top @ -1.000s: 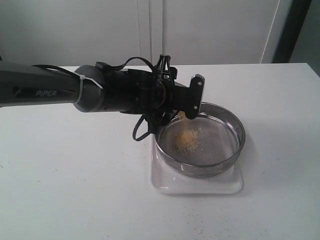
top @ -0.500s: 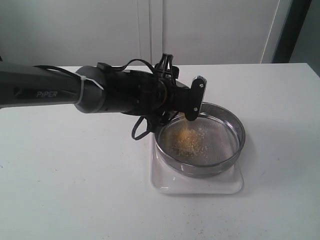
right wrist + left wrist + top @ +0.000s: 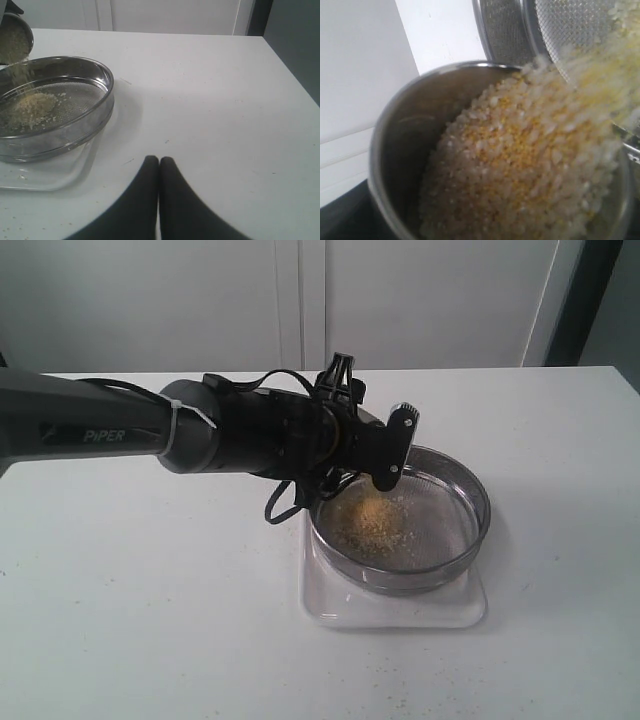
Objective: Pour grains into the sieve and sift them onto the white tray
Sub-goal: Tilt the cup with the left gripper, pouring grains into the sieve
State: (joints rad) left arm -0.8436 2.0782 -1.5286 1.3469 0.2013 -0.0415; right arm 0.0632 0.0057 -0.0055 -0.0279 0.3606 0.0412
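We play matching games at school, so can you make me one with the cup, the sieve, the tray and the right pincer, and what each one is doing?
Things:
1 cup
2 sieve
3 tray
4 right pincer

States:
A shut, away from the sieve
B tipped, spilling grains
C flat on the table
D sitting on the tray, with a heap of grains inside

Pairs: 1-B, 2-D, 3-C, 4-A
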